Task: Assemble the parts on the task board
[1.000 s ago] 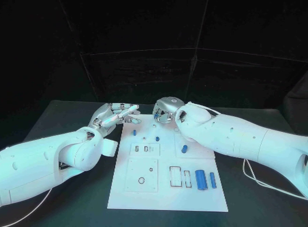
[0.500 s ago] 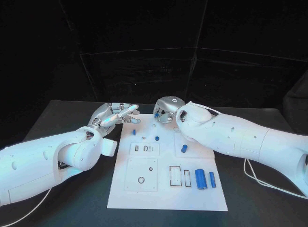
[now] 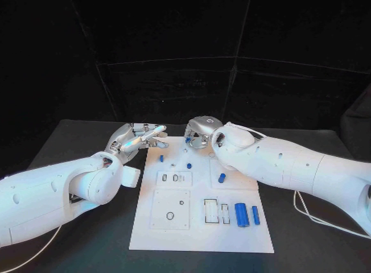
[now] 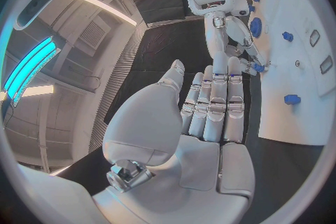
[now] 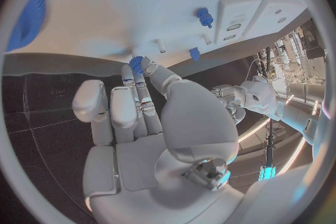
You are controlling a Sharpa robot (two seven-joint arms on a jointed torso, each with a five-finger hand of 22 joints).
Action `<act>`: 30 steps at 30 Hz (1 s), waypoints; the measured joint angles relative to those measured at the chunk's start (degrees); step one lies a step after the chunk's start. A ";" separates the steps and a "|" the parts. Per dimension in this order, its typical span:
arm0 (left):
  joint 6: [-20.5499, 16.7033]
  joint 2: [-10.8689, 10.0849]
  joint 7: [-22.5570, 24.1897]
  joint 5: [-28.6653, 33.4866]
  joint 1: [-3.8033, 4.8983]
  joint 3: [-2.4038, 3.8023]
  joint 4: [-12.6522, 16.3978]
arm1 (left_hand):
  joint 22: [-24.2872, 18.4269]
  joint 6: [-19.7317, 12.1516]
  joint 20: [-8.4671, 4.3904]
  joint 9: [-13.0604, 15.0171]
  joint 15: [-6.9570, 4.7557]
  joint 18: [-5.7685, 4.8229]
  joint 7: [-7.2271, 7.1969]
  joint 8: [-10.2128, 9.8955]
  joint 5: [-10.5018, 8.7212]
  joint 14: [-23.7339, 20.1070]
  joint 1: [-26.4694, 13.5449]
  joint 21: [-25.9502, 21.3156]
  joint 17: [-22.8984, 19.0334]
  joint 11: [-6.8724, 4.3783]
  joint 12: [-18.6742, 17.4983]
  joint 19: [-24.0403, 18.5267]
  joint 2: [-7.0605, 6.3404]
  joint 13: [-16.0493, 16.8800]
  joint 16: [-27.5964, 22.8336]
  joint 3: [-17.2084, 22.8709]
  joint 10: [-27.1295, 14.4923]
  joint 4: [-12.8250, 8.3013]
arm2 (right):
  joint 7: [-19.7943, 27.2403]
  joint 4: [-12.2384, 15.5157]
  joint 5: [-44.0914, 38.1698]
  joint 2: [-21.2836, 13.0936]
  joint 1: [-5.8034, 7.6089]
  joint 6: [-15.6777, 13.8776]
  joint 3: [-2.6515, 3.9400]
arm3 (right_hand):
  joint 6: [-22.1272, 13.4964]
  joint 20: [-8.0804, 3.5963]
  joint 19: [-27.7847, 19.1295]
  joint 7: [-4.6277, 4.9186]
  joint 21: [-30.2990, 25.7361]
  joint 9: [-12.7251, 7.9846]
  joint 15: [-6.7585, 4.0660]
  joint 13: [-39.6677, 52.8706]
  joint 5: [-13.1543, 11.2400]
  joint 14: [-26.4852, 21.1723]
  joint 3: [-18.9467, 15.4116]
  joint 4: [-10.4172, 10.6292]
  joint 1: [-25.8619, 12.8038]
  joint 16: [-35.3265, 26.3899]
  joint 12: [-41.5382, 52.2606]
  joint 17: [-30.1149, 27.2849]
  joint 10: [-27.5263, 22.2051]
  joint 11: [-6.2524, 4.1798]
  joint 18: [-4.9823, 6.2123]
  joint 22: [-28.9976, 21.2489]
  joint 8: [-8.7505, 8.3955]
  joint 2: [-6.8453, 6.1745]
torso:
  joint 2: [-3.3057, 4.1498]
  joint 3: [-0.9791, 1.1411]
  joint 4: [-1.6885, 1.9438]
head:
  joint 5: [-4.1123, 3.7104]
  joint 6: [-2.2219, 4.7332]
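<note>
The white task board (image 3: 198, 227) lies in the middle of the table. My right hand (image 3: 200, 132) hovers over its far edge and pinches a small blue part (image 5: 136, 63) between thumb and fingertip; the same pinch is seen from across the board (image 4: 257, 67). My left hand (image 3: 139, 138) is at the board's far left corner, fingers stretched out and holding nothing (image 4: 210, 106). Blue pegs (image 3: 161, 159) (image 3: 189, 166) stand in the board's far half. A short blue piece (image 3: 222, 178) lies mid-right, and two blue cylinders (image 3: 242, 215) (image 3: 256, 215) lie near the right edge.
A blue gear (image 5: 28, 17) sits on the board near my right hand, also seen as a blue gear (image 4: 255, 27) from the left wrist. Rectangular slots (image 3: 211, 210) and an oval hole (image 3: 170, 216) mark the near half. The black table (image 3: 87, 250) surrounds the board.
</note>
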 measured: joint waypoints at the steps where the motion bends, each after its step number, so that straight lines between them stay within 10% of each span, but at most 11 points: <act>1: 0.00 0.00 -0.01 0.00 0.00 0.00 0.00 | 0.00 0.00 0.00 0.00 0.00 0.00 0.00 0.00 0.00 0.00 0.00 0.00 0.00 0.00 0.00 0.00 0.00 0.00 0.00 0.00 0.00 0.00 | 0.01 0.00 0.03 -0.01 0.00 0.02 0.00 | 0.00 0.00 0.00 0.00 0.00 0.00 0.03 0.00 0.00 -0.03 0.00 0.00 0.00 0.00 0.00 -0.01 -0.09 -0.09 0.00 0.00 0.00 0.00 | 0.00 -0.01 0.02 | -0.03 0.00; 12: 0.01 -0.05 -0.22 0.01 0.01 0.00 0.00 | 0.00 0.00 0.00 0.00 0.00 0.00 0.00 0.00 0.00 0.00 0.00 0.00 0.09 0.00 0.00 0.00 0.00 0.00 0.00 0.00 0.00 0.00 | -0.04 -0.22 0.28 -0.10 0.00 0.25 0.00 | -2.79 0.63 -1.06 0.35 -0.46 -0.18 0.46 0.00 0.00 -0.46 -0.49 0.80 0.07 -1.23 0.00 -2.48 -2.76 0.48 0.01 -1.56 0.00 -1.28 | -0.01 -0.01 0.06 | -0.09 -0.05; 21: 0.00 -0.07 -0.50 0.01 0.02 0.00 0.01 | -0.05 0.00 0.00 0.00 0.21 0.00 0.00 0.00 0.00 -0.21 0.00 0.00 0.14 0.00 0.00 0.00 0.00 -0.05 0.00 0.00 0.00 0.00 | -0.15 -0.21 0.41 -0.24 0.00 -0.23 0.00 | -11.95 1.11 -6.27 0.34 -5.69 -0.21 1.23 0.05 0.00 -2.29 -4.19 3.36 1.43 -7.63 0.68 -12.07 -11.28 1.25 0.93 -10.37 0.00 -3.25 | -0.03 -0.01 0.09 | -0.20 0.01; 30: 0.06 -0.24 -0.67 0.01 0.02 -0.02 -0.05 | -0.04 0.00 0.00 0.00 0.21 -0.01 0.00 0.00 0.00 -0.21 -0.04 0.00 0.18 0.00 0.00 0.00 0.04 -0.04 0.00 0.11 0.00 -0.10 | 0.57 6.72 2.61 -6.92 0.00 -3.03 0.01 | -6.80 0.76 -2.42 1.11 -3.16 0.62 0.66 1.21 3.61 -0.39 -5.44 4.96 2.05 -3.90 6.80 -5.23 -4.08 0.58 0.93 -5.35 1.38 -2.63 | -0.10 0.03 0.10 | -0.25 0.18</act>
